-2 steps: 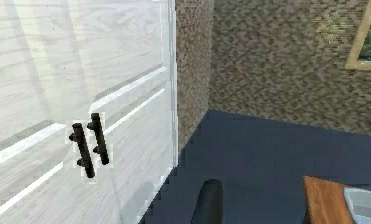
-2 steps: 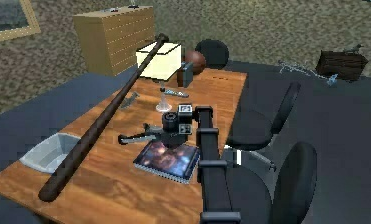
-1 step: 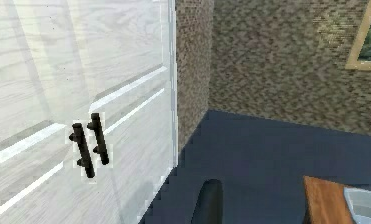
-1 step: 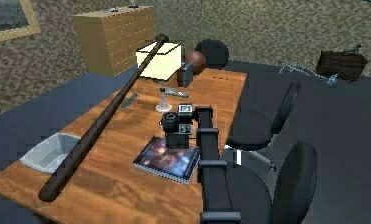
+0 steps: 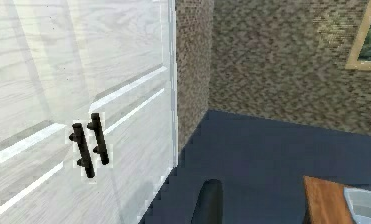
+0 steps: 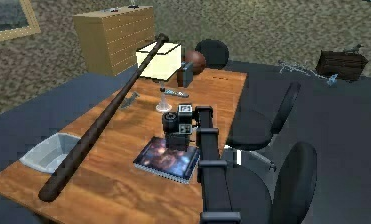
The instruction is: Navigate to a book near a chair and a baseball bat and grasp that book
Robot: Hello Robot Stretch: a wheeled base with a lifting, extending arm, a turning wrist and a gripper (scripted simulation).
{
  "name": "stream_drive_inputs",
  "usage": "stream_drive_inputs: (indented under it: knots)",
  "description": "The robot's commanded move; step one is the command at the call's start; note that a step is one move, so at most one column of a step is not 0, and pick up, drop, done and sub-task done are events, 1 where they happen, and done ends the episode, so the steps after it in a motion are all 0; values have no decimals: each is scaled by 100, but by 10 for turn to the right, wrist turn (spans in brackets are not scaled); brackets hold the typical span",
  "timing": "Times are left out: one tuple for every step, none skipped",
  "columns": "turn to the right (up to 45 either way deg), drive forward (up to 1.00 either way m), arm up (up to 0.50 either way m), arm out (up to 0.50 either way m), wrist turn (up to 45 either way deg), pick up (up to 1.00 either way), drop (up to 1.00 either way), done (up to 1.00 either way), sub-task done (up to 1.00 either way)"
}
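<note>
A brown wooden desk (image 6: 121, 172) stood mid-frame on dark blue carpet (image 5: 263, 150); I couldn't tell whether the gripper (image 6: 175, 135) held anything.

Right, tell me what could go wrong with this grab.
The book lies flat on the desk, so the end effector may slide off its cover. The baseball bat lies close beside it and could get knocked and roll. The chair stands close to the arm and might snag it.

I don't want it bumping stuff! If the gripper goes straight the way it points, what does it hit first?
Probably the baseball bat, lying slantwise on the table beyond the gripper. Depth is unclear, so it might pass above the bat.
</note>
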Motion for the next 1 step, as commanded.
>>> stream_drive_inputs:
  knots:
    - [0,0,-30,0,0,0,0,0,0]
